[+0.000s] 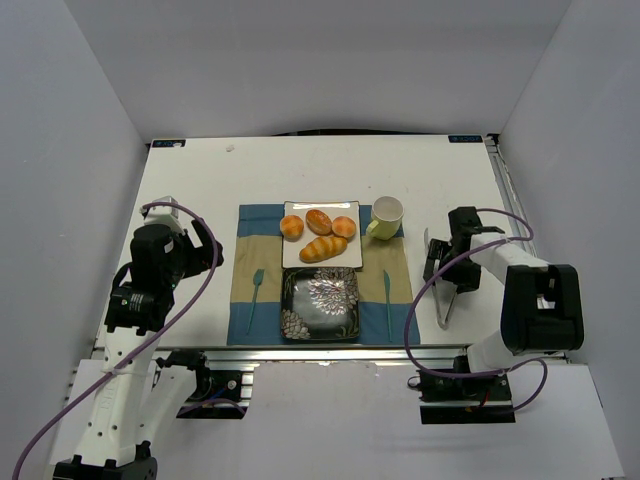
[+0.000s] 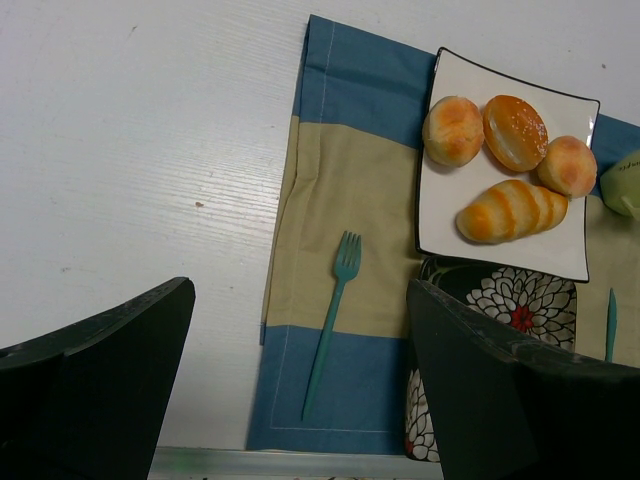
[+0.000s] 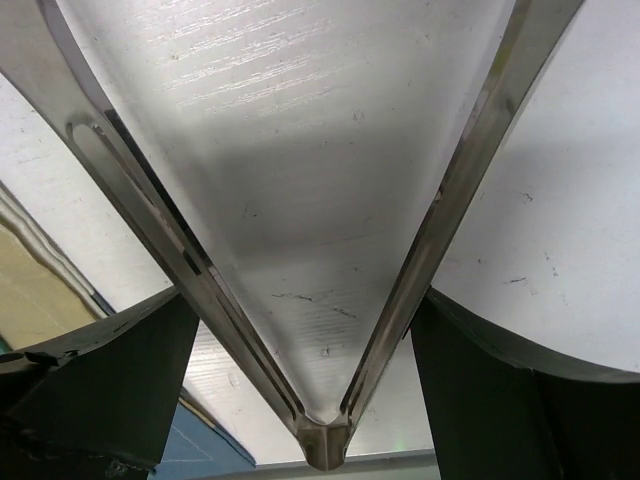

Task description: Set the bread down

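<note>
Golden-brown and likely squashy, the bread point(image 1: 319, 221) should be pinched gently across its middle by tongs point(image 3: 325, 440) clasped in the right gripper point(image 3: 305, 300), left gripper point(image 2: 300, 290) gaping wide.

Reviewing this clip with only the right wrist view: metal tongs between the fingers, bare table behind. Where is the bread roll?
Observer: The small brown-topped roll lies on the white square plate, between two rounder buns.
Operator: Any free plate nearby?
Observer: The dark flowered plate, just nearer the arms, holds nothing.
Operator: And the left arm?
Observer: The left gripper is open and empty, left of the placemat.
</note>
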You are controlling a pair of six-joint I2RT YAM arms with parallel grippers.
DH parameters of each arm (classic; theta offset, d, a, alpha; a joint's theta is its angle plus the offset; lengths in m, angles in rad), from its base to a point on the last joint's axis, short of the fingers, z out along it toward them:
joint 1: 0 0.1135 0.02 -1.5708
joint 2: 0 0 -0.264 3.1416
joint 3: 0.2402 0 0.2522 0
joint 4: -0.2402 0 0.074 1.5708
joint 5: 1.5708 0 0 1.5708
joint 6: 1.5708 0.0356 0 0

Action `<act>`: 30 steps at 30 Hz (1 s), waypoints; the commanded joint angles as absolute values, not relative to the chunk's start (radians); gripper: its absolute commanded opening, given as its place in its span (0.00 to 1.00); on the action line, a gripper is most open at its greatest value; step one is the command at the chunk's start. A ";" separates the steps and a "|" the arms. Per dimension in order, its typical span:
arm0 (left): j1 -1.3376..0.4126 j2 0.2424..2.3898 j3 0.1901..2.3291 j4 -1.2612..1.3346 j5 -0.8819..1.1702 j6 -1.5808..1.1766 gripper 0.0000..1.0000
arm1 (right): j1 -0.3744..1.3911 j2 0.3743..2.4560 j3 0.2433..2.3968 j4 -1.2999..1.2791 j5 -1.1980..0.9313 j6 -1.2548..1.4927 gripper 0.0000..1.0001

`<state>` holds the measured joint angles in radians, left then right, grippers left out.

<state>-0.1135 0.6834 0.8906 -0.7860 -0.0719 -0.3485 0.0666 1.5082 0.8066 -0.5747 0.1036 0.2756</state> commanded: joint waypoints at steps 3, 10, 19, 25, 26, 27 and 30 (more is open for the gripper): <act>-0.117 0.672 0.902 -0.796 -0.090 -0.339 0.98 | 0.061 1.500 0.764 -0.549 0.063 0.278 0.89; -0.117 0.667 0.905 -0.798 -0.092 -0.344 0.98 | 0.061 1.494 0.770 -0.572 0.060 0.288 0.87; -0.117 0.669 0.913 -0.802 -0.095 -0.342 0.98 | 0.061 1.445 0.843 -0.672 0.083 0.307 0.61; -0.117 0.669 0.910 -0.787 -0.084 -0.351 0.98 | 0.061 1.306 1.055 -0.833 0.118 0.311 0.62; -0.117 0.669 0.910 -0.785 -0.081 -0.353 0.98 | 0.061 1.277 1.080 -0.869 0.115 0.316 0.62; -0.117 0.670 0.910 -0.784 -0.081 -0.354 0.98 | 0.061 1.264 1.104 -0.888 0.115 0.319 0.62; -0.117 0.673 0.919 -0.784 -0.080 -0.353 0.98 | 0.061 1.212 1.178 -0.933 0.120 0.322 0.62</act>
